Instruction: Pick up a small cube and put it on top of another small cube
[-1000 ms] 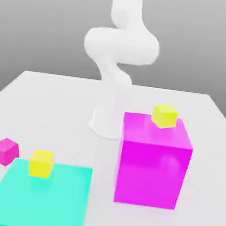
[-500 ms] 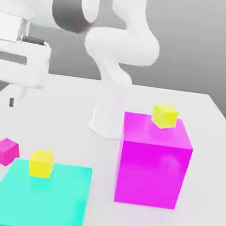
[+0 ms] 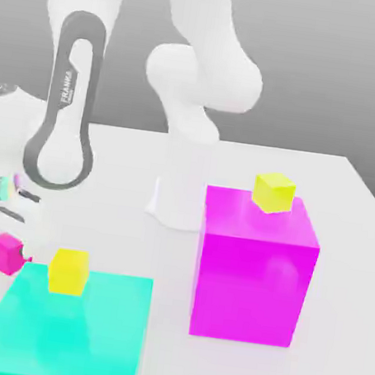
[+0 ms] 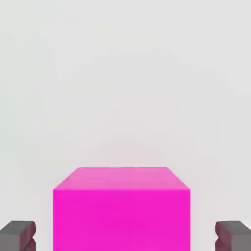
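Hand (image 4: 125, 235) straddles small magenta cube (image 3: 6, 251) on the surface (image 3: 126, 174), fingers (image 4: 17, 235) apart either side, not gripping. We judge grasp, lift and stacking on yellow cube (image 3: 69, 272) remain.

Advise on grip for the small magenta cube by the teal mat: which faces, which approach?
Take the small magenta cube by two opposite vertical side faces, coming straight down from above. It sits flat on the table with its top free and open table round it; the yellow cube on the teal mat stands apart. The gripper already straddles it, each finger showing a small gap.
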You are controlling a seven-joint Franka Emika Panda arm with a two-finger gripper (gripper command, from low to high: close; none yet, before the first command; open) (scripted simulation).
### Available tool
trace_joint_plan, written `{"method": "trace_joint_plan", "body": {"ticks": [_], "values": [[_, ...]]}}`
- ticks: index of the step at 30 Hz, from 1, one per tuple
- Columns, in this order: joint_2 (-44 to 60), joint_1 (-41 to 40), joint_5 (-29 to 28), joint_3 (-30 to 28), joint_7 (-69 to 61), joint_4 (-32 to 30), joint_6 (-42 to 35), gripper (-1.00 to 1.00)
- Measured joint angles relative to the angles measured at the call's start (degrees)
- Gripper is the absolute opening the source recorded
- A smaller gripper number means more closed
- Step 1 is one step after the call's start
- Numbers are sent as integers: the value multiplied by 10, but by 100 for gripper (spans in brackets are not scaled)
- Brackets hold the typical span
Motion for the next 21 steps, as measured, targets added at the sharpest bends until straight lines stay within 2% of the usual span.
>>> {"method": "trace_joint_plan", "body": {"ticks": [5,7,11,15,21], "values": [[2,-4,2,5,-2,1,1,-100],[-28,22,-38,-30,28,-7,-20,-100],[-111,54,-154,-87,115,-27,-78,-100],[-197,111,-192,-49,163,-32,-154,-100],[-322,196,-193,39,202,-35,-275,-100]]}}
